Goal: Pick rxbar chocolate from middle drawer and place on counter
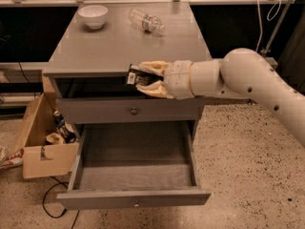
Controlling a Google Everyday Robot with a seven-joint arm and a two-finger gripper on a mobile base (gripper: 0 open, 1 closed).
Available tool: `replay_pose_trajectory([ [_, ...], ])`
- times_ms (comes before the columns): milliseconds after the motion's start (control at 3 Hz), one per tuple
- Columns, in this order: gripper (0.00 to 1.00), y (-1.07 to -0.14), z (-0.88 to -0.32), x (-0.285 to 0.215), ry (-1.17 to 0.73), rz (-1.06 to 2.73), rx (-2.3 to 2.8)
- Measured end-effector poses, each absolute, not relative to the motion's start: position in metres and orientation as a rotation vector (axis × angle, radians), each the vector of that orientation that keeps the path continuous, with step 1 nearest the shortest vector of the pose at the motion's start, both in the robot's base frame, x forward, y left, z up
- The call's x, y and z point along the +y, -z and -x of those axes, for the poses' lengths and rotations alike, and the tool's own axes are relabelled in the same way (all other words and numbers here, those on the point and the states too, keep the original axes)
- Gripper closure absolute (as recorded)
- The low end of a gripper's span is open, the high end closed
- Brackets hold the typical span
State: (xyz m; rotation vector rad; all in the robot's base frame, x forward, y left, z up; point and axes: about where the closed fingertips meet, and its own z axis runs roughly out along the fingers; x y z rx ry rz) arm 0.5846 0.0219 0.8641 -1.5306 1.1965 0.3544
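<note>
My gripper (147,78) is shut on the rxbar chocolate (138,78), a small black bar with pale label patches. It holds the bar in the air at the counter's front edge, in front of the dark gap above the closed drawer. The white arm reaches in from the right. The middle drawer (135,198) is pulled wide open below; its grey inside shows nothing in it. The counter (119,42) is the flat grey top just behind and above the bar.
A white bowl (93,16) stands at the counter's back left and a clear plastic bottle (147,21) lies at the back middle. The closed drawer with a dark knob (134,111) is above the open one. A cardboard box (40,137) of clutter sits on the floor at left.
</note>
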Motion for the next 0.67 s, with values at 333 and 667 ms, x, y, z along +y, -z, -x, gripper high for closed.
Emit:
replay_pose_trajectory([
  [333,1.0,-0.883,-0.619,0.01,-0.311,1.461,1.221],
  [667,1.0,-0.91,-0.658,-0.017,-0.266,1.342,1.261],
])
